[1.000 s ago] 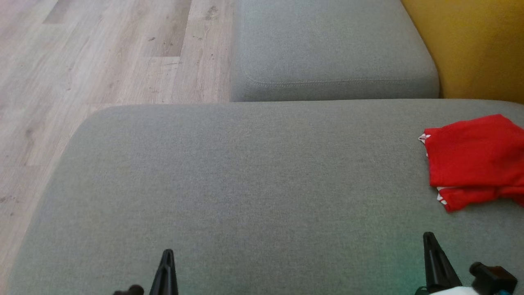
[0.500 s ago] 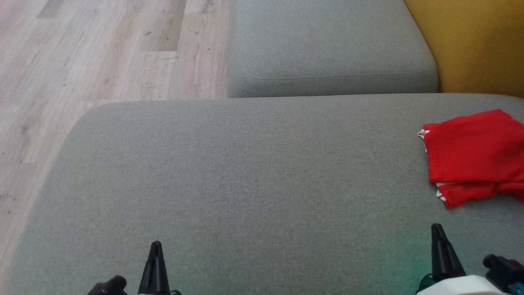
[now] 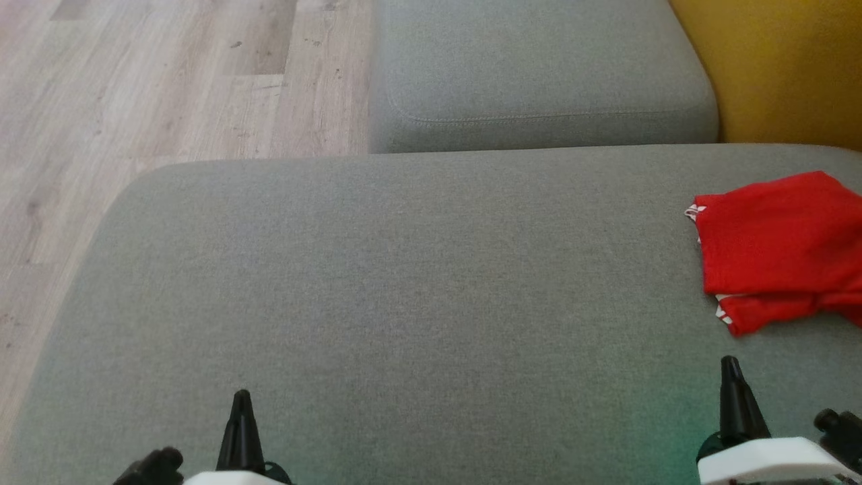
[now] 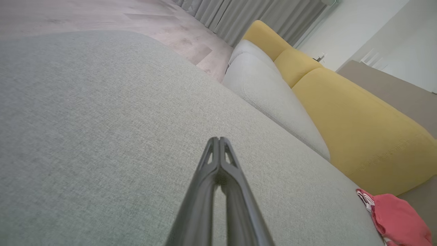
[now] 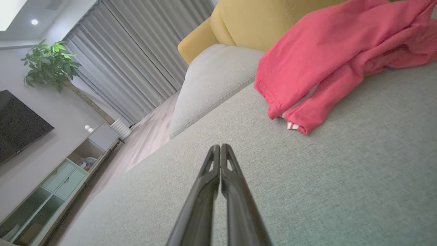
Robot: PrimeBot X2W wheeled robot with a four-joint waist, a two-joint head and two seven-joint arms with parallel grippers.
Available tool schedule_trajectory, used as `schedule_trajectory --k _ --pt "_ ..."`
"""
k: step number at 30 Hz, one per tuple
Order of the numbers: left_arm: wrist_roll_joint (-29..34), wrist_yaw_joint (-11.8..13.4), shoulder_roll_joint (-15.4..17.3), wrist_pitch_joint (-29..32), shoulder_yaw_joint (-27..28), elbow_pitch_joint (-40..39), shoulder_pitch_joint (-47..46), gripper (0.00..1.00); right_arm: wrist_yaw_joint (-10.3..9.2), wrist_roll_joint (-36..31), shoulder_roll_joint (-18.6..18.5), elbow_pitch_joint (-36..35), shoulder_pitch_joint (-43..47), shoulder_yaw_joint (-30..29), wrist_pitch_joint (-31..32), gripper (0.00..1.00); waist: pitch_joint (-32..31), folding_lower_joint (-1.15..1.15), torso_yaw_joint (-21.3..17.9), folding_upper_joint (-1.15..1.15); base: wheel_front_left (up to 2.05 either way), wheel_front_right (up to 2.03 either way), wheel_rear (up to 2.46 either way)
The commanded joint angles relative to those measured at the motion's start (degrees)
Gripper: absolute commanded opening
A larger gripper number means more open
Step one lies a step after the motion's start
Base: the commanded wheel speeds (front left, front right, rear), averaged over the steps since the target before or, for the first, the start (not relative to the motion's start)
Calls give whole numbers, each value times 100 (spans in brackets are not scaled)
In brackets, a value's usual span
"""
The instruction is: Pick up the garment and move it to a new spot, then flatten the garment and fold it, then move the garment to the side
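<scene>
Lying roughly folded at the frame's right edge, the garment [image 3: 774, 249] looks deliberately set aside on the sofa [image 3: 404, 303]. Along the bottom edge, the left gripper [image 3: 240, 411] and right gripper [image 3: 734, 391] are pinched together, empty.

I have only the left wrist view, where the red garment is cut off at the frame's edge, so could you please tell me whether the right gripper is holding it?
Observer: No. The right gripper is shut on nothing, short of the red garment, which lies on the grey cushion.
Operator: Thank you. Is it lying flat?
Observer: No, the right wrist view shows it bunched, one layer over another, with a white-striped hem poking out underneath.
Operator: And where does it sit for the robot?
Observer: In the head view, at the cushion's far right, ahead of the right gripper.
</scene>
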Motion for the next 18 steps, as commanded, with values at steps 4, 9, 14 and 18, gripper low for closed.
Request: schedule_trajectory --k 4,9,14,18 --pt "-354 -87 67 77 206 -158 -387 0 17 395 -20 -164 -361 -17 102 0 31 0 -15 0 0 0 0" --pt "-680 -140 71 155 291 -152 -447 0 18 747 -21 -158 -433 -43 184 0 66 0 -31 0 0 0 0" --pt "-1004 -194 75 233 378 -146 -508 0 20 1099 -23 -151 -505 -69 267 0 101 0 -47 0 0 0 0" --pt "-1263 -236 77 297 448 -140 -556 0 21 1381 -24 -145 -562 -90 333 0 129 0 -60 0 0 0 0"
